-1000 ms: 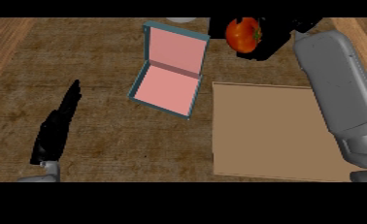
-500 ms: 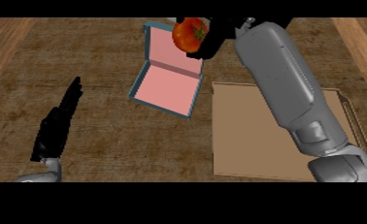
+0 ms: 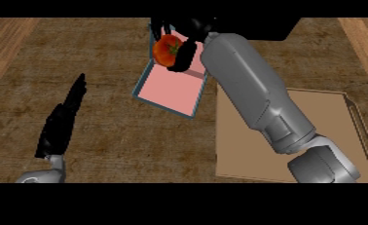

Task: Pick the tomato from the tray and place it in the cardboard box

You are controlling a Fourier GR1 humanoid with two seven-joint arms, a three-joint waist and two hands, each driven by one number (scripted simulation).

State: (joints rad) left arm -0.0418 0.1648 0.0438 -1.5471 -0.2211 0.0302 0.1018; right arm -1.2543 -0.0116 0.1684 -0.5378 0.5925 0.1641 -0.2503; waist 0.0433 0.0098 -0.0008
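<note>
We see the grey right forearm running from the lower right up toward the top centre, crossing the tan tray and hiding part of it. To the left of that arm lies the cardboard box, open, with a pink inside and a teal edge; its far end is covered by the right hand and by what that hand carries. Well apart, at the lower left, the left hand rests with its fingers straight and close together, pointing up the view and touching nothing.

Everything sits on a brown wood-grain counter, with a paler wooden strip at the far left and another at the far right edge (nothing of the room beyond the counter shows).

The tomato, red with a green stem mark, is held over the far end of the box. The right hand's dark fingers curl round it, a digit crossing its right side and others behind its top.
</note>
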